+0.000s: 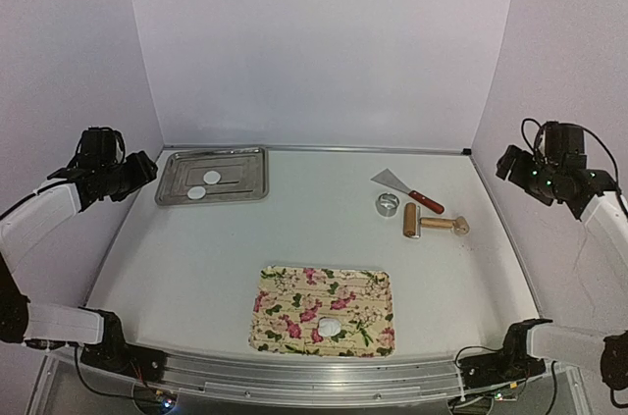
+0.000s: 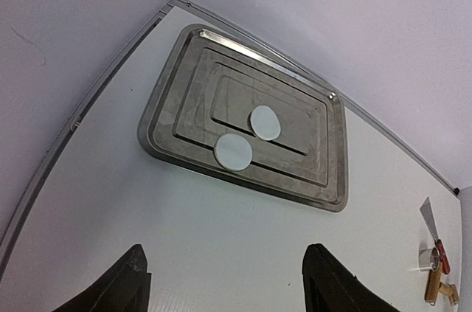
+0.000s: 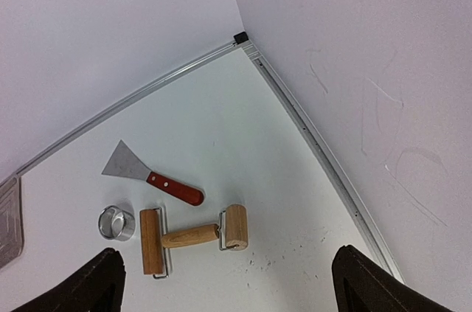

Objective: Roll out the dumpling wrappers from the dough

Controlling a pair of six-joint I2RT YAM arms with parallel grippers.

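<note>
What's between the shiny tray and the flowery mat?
Nothing but bare table. The top view shows an open white stretch between the tray and the mat.

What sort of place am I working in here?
Probably a lab mock-up of a dough-prep station, not a real kitchen: plain white walls box in a white table holding a metal tray with two dumpling wrappers, a floral mat, and a wooden roller.

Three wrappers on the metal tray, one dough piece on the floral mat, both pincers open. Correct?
No: the tray holds two wrappers, not three, as the left wrist view shows. One dough piece on the mat; left pincer and right pincer open.
</note>
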